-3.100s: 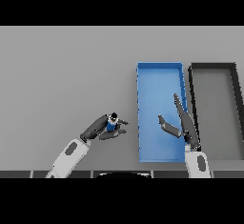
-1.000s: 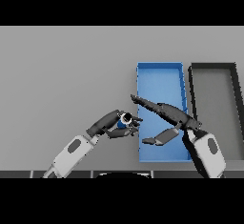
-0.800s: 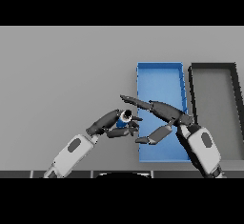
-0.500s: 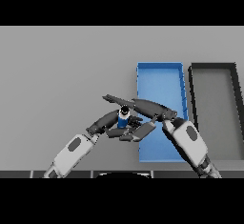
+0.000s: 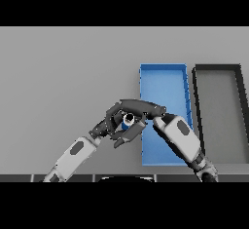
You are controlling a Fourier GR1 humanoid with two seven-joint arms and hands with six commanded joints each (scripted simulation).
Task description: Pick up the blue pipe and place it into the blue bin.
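The task is judged to be at its middle: the small blue pipe with a white end (image 5: 128, 121) is not yet in the open rectangular blue bin (image 5: 163, 72), and is found just left of the bin's left wall, toward its near end, enclosed between both hands. Whether it is lifted clear of the plain grey desk (image 5: 63, 72) or resting on it cannot be told. The carry over the bin wall and the release inside are judged to be what remains. The left hand (image 5: 111, 124) is reached in from the near left, its fingers curled around the pipe from the left and from below. The right hand (image 5: 141, 108) is brought across from the near right, over the bin's left wall, with its fingers stretched leftward past the far side of the pipe and curled around its left side; whether they press on the pipe cannot be told. A dark grey rectangular bin (image 5: 219, 68) stands just right of the blue one.
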